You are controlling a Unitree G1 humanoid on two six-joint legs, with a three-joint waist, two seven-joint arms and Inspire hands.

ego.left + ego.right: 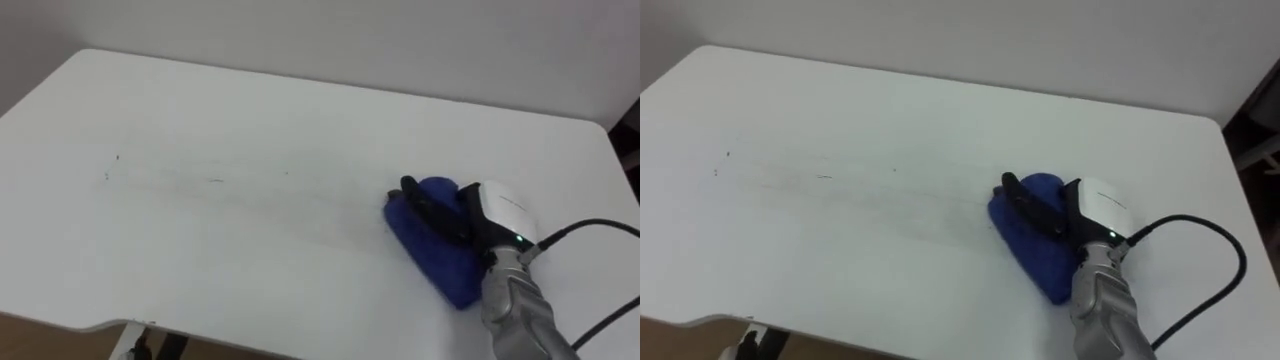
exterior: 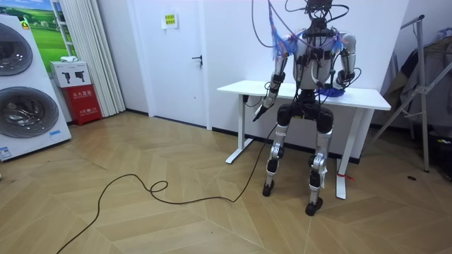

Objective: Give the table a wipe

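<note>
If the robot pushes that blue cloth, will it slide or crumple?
Probably floppy: the blue cloth lies lumpy and squashed under the right hand. It looks soft and light, so it likely slides easily on the smooth white table, maybe bunching at its edges.

Two stacked washing machines (image 2: 21, 85) stand at the room view's left. Beside them are a red cabinet (image 2: 83, 106), white curtain (image 2: 88, 56) and closed white door (image 2: 176, 63), above a herringbone wood floor (image 2: 141, 219).
</note>
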